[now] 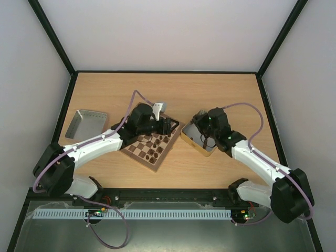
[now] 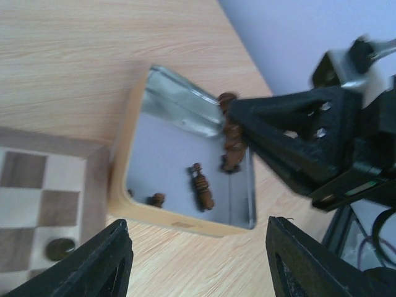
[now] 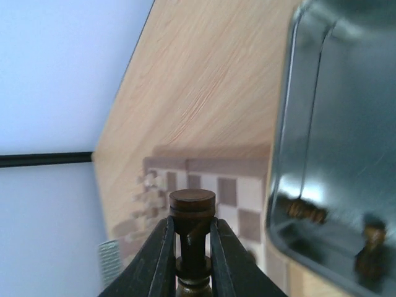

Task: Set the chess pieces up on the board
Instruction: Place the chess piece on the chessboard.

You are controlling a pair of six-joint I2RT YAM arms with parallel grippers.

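Note:
The board (image 1: 137,149) lies at an angle in the middle of the table, with dark chess pieces (image 1: 155,149) standing on it. My left gripper (image 1: 172,126) hovers over the board's far right corner. In the left wrist view this gripper (image 2: 198,240) is open and holds nothing. My right gripper (image 1: 202,136) is over the metal tin (image 1: 186,136). It is shut on a dark brown chess piece (image 3: 193,207), gripped below its round top. More dark pieces lie in the tin (image 2: 203,187). Pale pieces (image 3: 147,187) stand blurred along the board's far side.
A grey tray (image 1: 86,123) rests at the far left of the table. The tin (image 2: 133,124) sits just right of the board's corner (image 2: 93,167). My right gripper's black fingers (image 2: 281,133) reach in over the tin's far wall. Pale walls enclose the table.

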